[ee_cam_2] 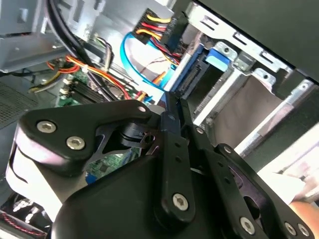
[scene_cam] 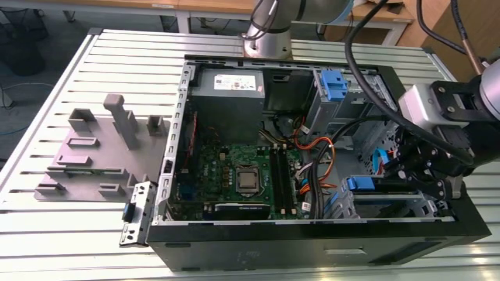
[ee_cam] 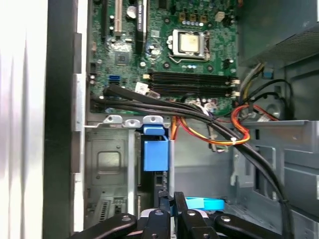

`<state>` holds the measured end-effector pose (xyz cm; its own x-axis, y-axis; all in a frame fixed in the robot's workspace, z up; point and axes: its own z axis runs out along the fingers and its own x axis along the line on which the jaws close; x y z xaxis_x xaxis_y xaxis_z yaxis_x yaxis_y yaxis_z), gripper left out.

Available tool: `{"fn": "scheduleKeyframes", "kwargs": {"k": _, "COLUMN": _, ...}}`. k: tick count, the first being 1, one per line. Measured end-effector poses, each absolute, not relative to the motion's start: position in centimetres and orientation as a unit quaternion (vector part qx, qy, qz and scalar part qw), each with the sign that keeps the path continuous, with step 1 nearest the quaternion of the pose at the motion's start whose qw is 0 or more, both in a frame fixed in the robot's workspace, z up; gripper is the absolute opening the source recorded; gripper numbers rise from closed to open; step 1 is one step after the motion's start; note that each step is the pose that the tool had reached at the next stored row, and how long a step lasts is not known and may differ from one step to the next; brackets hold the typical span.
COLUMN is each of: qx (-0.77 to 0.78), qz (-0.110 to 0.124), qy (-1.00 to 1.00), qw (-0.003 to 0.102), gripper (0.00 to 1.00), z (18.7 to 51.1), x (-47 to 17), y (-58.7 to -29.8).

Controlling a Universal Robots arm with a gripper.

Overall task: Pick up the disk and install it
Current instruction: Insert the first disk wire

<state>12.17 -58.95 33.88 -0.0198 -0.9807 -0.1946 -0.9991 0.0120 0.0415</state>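
The disk [scene_cam: 367, 185] sits in the metal drive cage at the case's corner on the exterior view's right. Its blue caddy front [ee_cam: 154, 149] faces the motherboard, and in the second wrist view the disk's dark edge [ee_cam_2: 192, 74] runs into the cage under the blue tab [ee_cam_2: 219, 57]. My gripper [scene_cam: 414, 175] hangs inside the case just beside that cage. In both wrist views the two black fingers [ee_cam: 165, 201] stand together, shut on nothing, a short way from the caddy. The gripper [ee_cam_2: 172, 107] points toward the disk's cabled end.
The open computer case [scene_cam: 312, 234] lies on a slatted table. A second blue bracket [scene_cam: 334, 85] sits in the far bay beside the grey power-supply box [scene_cam: 238, 82]. Black, orange and blue cables [ee_cam: 214, 122] cross between motherboard [scene_cam: 234, 175] and cage. A grey fixture [scene_cam: 93, 152] stands on the exterior view's left.
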Motion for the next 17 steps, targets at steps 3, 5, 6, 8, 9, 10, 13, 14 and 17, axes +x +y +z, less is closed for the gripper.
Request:
{"fn": "scheduleKeyframes", "kwargs": {"k": 3, "qx": -0.698, "qz": 0.084, "qy": 0.709, "qw": 0.056, "gripper": 0.16, "z": 33.88, "x": 12.17, "y": -59.01}}
{"fn": "scheduleKeyframes", "kwargs": {"k": 5, "qx": -0.698, "qz": 0.084, "qy": 0.709, "qw": 0.056, "gripper": 0.16, "z": 33.87, "x": 12.17, "y": -59.06}}
{"fn": "scheduleKeyframes", "kwargs": {"k": 6, "qx": -0.698, "qz": 0.084, "qy": 0.709, "qw": 0.055, "gripper": 0.16, "z": 33.87, "x": 12.17, "y": -59.06}}
{"fn": "scheduleKeyframes", "kwargs": {"k": 8, "qx": -0.698, "qz": 0.084, "qy": 0.709, "qw": 0.055, "gripper": 0.16, "z": 33.85, "x": 12.17, "y": -59.07}}
{"fn": "scheduleKeyframes", "kwargs": {"k": 9, "qx": -0.698, "qz": 0.083, "qy": 0.709, "qw": 0.055, "gripper": 0.16, "z": 33.84, "x": 12.17, "y": -59.08}}
{"fn": "scheduleKeyframes", "kwargs": {"k": 10, "qx": -0.698, "qz": 0.083, "qy": 0.709, "qw": 0.055, "gripper": 0.16, "z": 33.84, "x": 12.17, "y": -59.1}}
{"fn": "scheduleKeyframes", "kwargs": {"k": 13, "qx": -0.698, "qz": 0.083, "qy": 0.709, "qw": 0.055, "gripper": 0.16, "z": 33.83, "x": 12.17, "y": -59.15}}
{"fn": "scheduleKeyframes", "kwargs": {"k": 14, "qx": -0.698, "qz": 0.083, "qy": 0.709, "qw": 0.055, "gripper": 0.16, "z": 33.84, "x": 12.17, "y": -59.16}}
{"fn": "scheduleKeyframes", "kwargs": {"k": 17, "qx": -0.698, "qz": 0.083, "qy": 0.709, "qw": 0.054, "gripper": 0.16, "z": 33.83, "x": 12.17, "y": -59.21}}
